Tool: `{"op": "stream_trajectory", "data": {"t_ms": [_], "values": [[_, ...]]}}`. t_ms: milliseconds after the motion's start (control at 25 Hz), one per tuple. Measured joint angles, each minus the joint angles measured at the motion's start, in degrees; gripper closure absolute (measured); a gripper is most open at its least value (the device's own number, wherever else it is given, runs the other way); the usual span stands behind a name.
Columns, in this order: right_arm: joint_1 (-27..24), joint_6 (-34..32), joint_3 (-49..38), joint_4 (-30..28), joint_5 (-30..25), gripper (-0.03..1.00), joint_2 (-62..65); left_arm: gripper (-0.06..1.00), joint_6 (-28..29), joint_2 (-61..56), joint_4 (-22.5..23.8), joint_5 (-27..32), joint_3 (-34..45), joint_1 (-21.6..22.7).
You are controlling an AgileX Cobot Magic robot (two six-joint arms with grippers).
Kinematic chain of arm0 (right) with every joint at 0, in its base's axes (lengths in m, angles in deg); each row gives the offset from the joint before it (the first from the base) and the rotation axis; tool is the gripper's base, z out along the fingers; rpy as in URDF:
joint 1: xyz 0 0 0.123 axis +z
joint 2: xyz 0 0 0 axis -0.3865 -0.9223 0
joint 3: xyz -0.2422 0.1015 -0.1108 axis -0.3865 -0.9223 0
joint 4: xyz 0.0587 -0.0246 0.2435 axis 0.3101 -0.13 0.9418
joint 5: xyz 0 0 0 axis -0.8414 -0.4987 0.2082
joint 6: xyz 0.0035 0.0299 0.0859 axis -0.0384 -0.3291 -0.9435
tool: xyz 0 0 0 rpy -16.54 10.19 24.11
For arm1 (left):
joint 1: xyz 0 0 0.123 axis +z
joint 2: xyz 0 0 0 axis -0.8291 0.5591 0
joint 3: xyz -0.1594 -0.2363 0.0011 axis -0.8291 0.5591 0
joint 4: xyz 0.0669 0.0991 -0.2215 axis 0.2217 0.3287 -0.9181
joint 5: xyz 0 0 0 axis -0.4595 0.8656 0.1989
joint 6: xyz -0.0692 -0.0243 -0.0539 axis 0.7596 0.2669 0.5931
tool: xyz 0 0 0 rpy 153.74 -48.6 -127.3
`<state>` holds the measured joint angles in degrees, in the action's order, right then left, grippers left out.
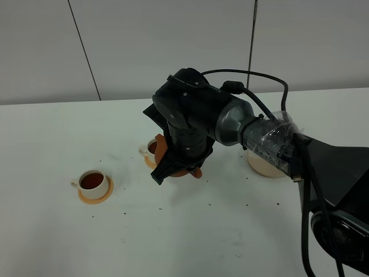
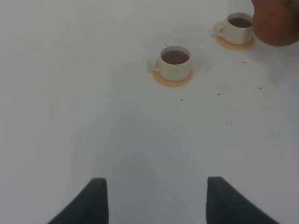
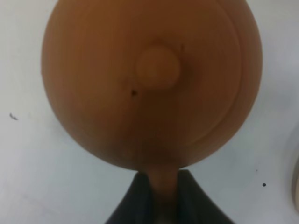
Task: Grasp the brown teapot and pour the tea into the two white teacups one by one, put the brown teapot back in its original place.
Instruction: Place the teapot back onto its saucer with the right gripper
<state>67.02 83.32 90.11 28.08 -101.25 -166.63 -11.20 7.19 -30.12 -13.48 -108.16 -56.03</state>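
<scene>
White table [image 1: 190, 242] speckled with dark crumbs, pale panelled wall [image 1: 173, 46] behind. Right end effector [image 3: 159, 186] clenched on the squat reddish-brown clay teapot [image 3: 149, 84] at centre, beside the far white teacup [image 2: 238, 29]. Left end effector [image 2: 156, 196] released.

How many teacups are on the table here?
2. One cup stands alone toward the left; the other cup sits beside the teapot, partly hidden by the arm. Both hold tea.

Reddish-brown teapot [image 3: 152, 84]; white cups [image 2: 175, 63]; orange saucers [image 1: 95, 197].
</scene>
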Motion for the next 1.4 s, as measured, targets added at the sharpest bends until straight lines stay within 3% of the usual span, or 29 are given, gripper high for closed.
{"op": "stream_trajectory", "data": {"t_ms": [840,1240,1400], "values": [[-1.5,0.0,0.0,1.4,0.1,0.88,4.7,0.41,0.1,0.0,0.0,0.0,0.0,0.0],[-9.7,0.0,-0.1,4.1,0.0,0.88,6.3,0.41,0.1,0.0,0.0,0.0,0.0,0.0],[-13.2,-0.3,-4.8,4.1,0.3,0.88,8.8,0.41,0.1,0.0,0.0,0.0,0.0,0.0]]}}
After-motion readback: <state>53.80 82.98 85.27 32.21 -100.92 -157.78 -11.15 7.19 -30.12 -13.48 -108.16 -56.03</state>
